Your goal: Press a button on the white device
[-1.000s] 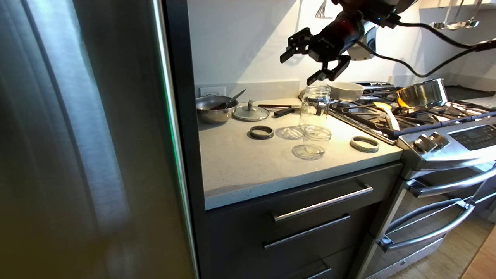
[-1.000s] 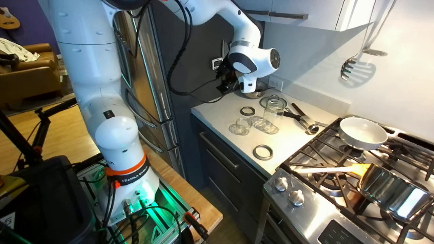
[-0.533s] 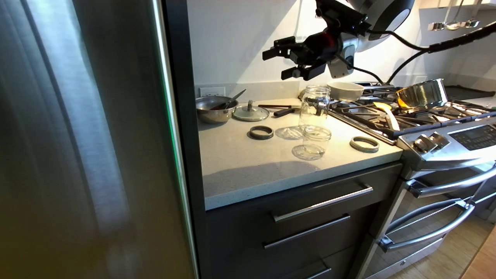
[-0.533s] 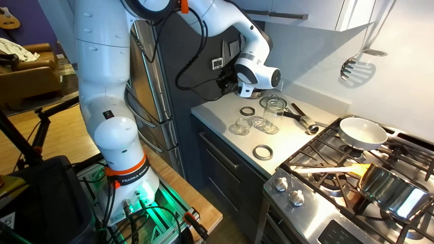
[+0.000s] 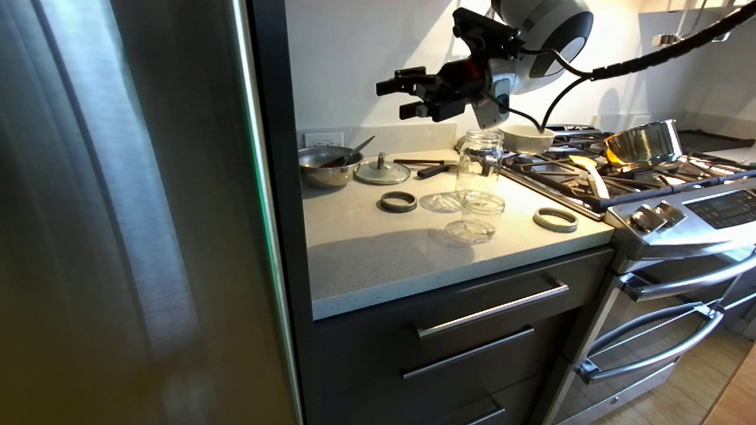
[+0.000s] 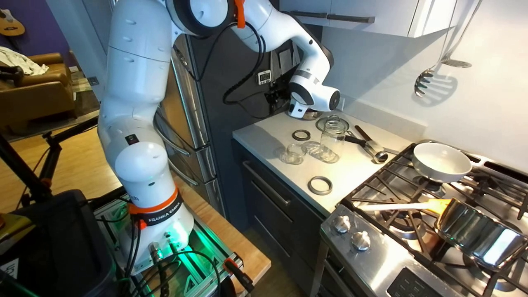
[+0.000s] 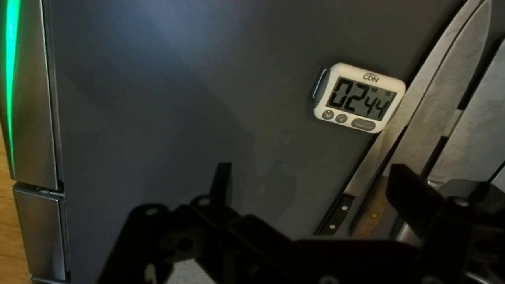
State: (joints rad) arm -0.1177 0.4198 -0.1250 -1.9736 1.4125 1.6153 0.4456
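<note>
On the dark panel (image 7: 165,126), we see the white timer (image 7: 360,97) reading 02 44, knives (image 7: 453,79) just beside it. We have the gripper (image 7: 311,166) facing the panel, fingers (image 7: 221,182) wide, clear of the timer. In both exterior views, we spot two glass jars (image 5: 479,162) upright on the counter (image 5: 366,254).
</note>
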